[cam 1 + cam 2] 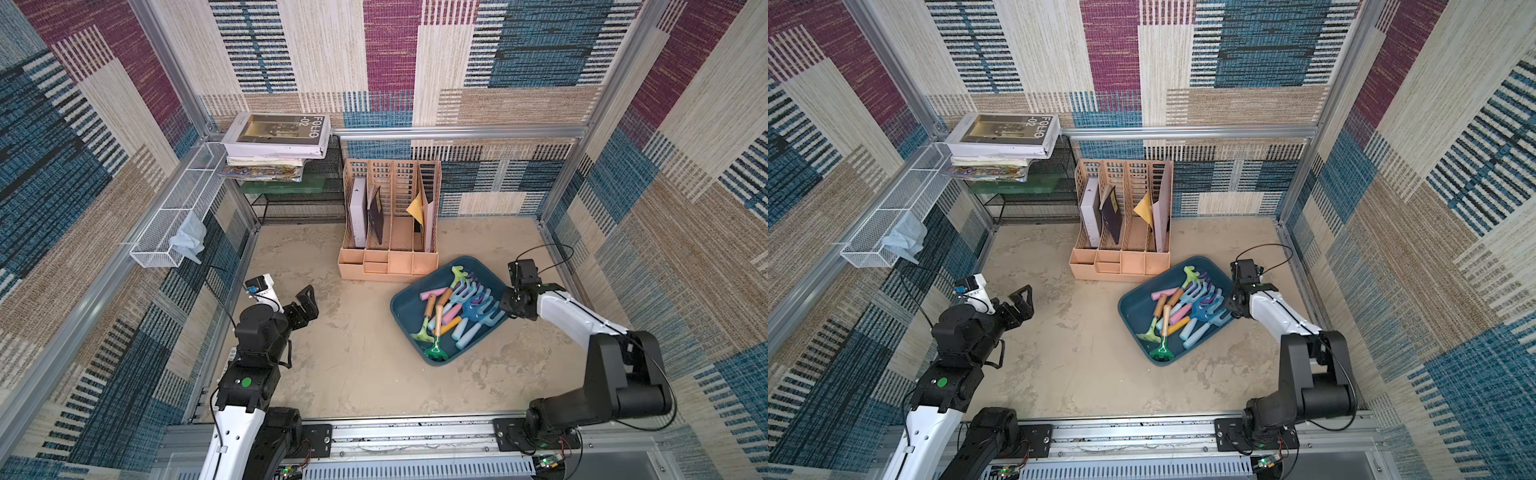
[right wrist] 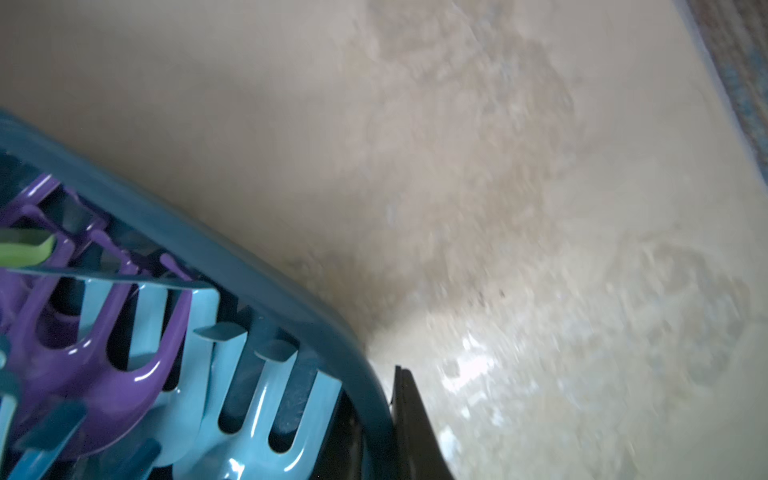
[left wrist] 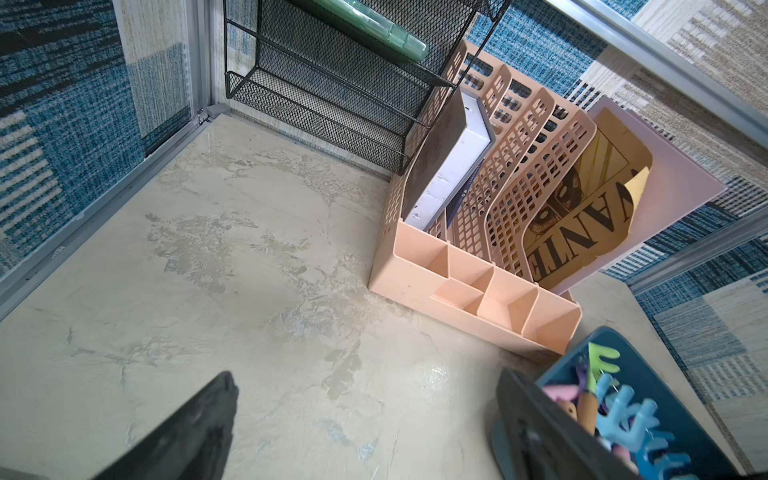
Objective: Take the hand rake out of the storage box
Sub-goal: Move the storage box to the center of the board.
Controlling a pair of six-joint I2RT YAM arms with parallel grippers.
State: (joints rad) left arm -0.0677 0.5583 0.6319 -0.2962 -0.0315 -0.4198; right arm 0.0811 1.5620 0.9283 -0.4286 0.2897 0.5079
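Hand rakes are all inside the storage box, none out yet. The box sits on the worktop, right of centre and turned at an angle. Its far corner is just beside the peach file organizer.

Contents are piled and overlapping:
- light-blue rake lies with its tines against the right-hand wall
- purple rake lies next to it
- light-green plastic rake lies toward the far corner
- dark-green-headed rake with a wooden handle lies at the near corner
- pink and orange handles lie mid-box

Right claw is down at the box's right wall, closed. In the right wrist view, one black finger sits outside the rim, touching it. A dark shape just inside the rim looks like the other finger. So the claw is pinching the box wall, not a rake. That view is blurry.

Left claw hangs over bare worktop on the left, well apart from the box. Its fingers are spread wide with nothing between them.

The organizer holds a white box file, a dark book, a yellow sheet printed "WANTE" and a lilac folder.

Black mesh shelf stands at the back left with a green plastic case on one tier. A book stack sits on top, the uppermost marked "FOLIO 02".

White wire basket is mounted on the left rail, with a pale-blue cloth hanging from it.
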